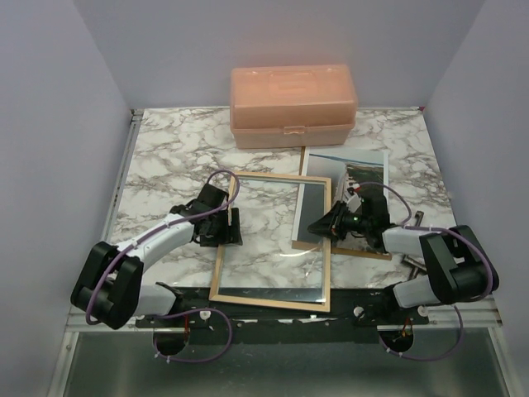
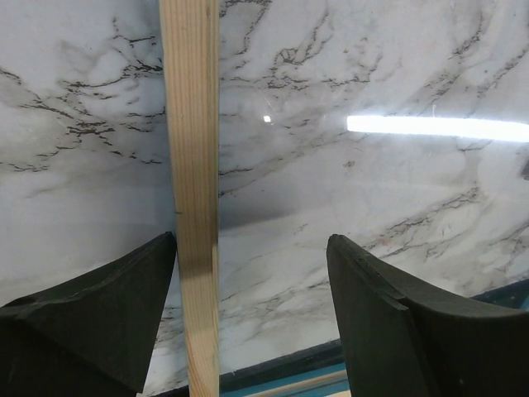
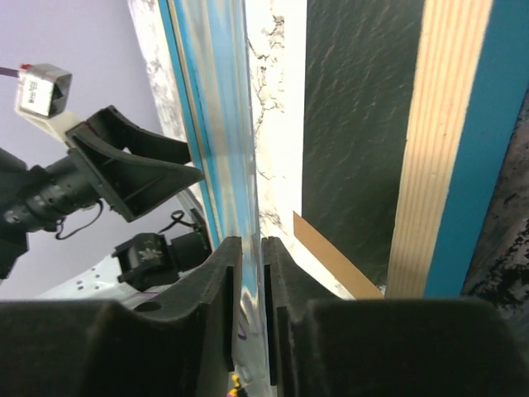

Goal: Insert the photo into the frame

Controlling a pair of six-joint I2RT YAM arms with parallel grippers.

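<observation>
My left hand (image 1: 221, 230) stands wide astride the left rim of the light-wood picture frame (image 1: 270, 302), which lies flat on the marble tabletop (image 1: 165, 157). My right hand (image 3: 252, 244) is pinched narrow at the frame's right rim, beside the grey-scenery paper photo (image 1: 364, 178).

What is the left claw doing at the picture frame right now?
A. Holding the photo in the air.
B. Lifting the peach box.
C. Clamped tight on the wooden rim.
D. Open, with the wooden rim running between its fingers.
D: the left wrist view shows the left gripper wide open, with the wooden rim of the frame passing between its two fingers, nearer one of them.
</observation>
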